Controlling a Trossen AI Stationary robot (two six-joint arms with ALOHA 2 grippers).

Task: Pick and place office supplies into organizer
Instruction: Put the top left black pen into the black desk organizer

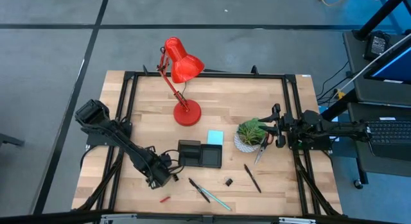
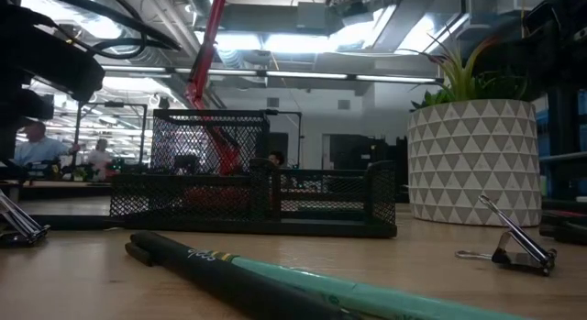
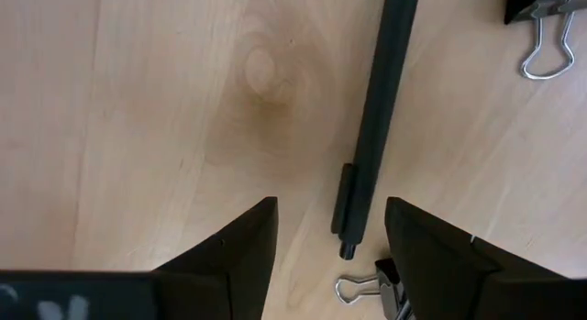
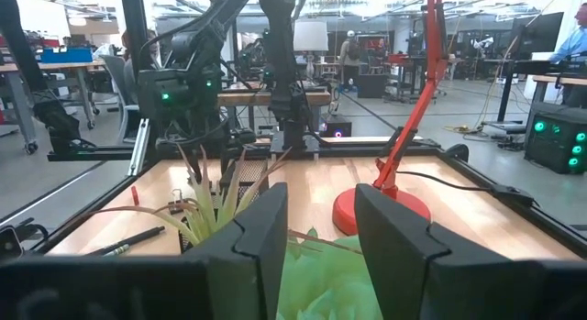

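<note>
My left gripper (image 1: 162,177) points down at the table's near left, and its fingers (image 3: 248,237) stand open. A dark pen (image 3: 374,127) lies flat on the wood, its clip end between them, untouched. Two black binder clips (image 3: 541,27) (image 3: 371,288) lie close by. Another dark pen (image 1: 198,190) crosses a teal pen (image 1: 217,199). A further dark pen (image 1: 252,178) and a black clip (image 1: 228,182) lie to the right. The black mesh organizer (image 1: 200,154) stands at mid-table, a light blue sticky-note pad (image 1: 215,137) behind it. Scissors (image 1: 261,149) lie by the plant. My right gripper (image 4: 321,237) waits level and open at the right edge.
A red desk lamp (image 1: 186,112) stands at the far middle. A green plant in a white patterned pot (image 1: 249,135) stands just in front of my right gripper. A small red item (image 1: 165,199) lies near the front edge. Bare wood lies to the far left and near right.
</note>
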